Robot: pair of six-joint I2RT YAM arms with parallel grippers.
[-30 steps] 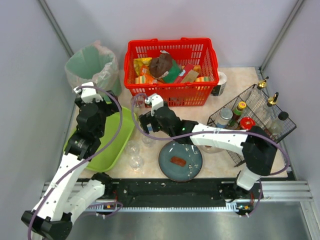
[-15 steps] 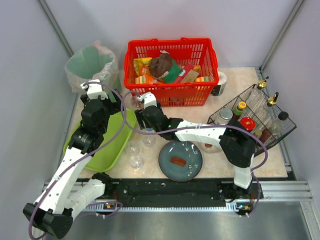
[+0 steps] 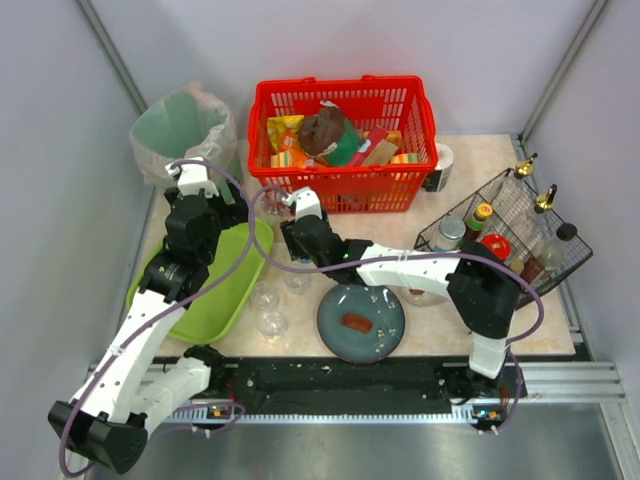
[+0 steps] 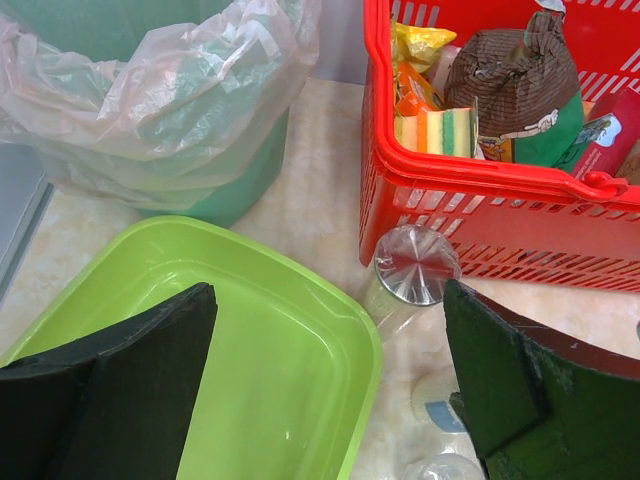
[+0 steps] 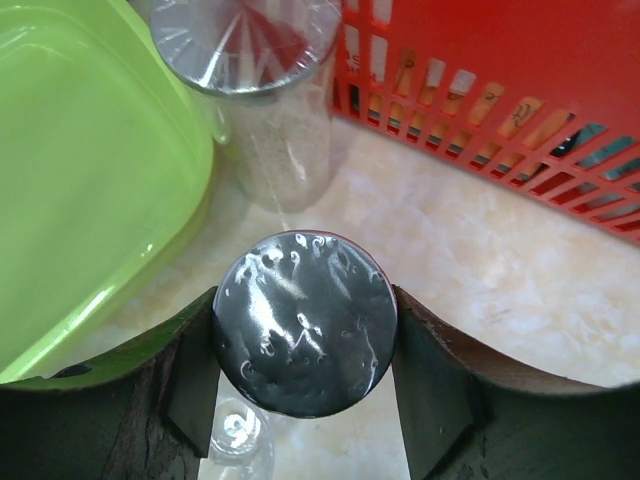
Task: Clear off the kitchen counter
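The pale marble kitchen counter (image 3: 470, 160) holds the clutter. My right gripper (image 3: 297, 266) is shut on a jar, whose round dark shiny lid fills the gap between both fingers, just right of the lime-green tray (image 3: 215, 300). A clear glass (image 5: 245, 40) stands beyond it, against the red basket (image 5: 480, 60). My left gripper (image 4: 330, 390) is open and empty, above the tray's (image 4: 250, 340) far right corner. Two more glasses (image 3: 267, 308) stand near the tray's right edge. A blue-grey plate (image 3: 335, 335) holds a piece of sausage (image 3: 356, 322).
The red basket (image 3: 340, 190) of packaged food stands at the back middle. A green bin with a plastic bag (image 3: 185, 130) stands at the back left. A wire rack (image 3: 510, 235) of bottles stands at the right. A white cup (image 3: 440, 165) stands beside the basket.
My right arm's elbow swung left and its gripper came down a little and closed on the jar. My left gripper moved slightly to the right over the tray.
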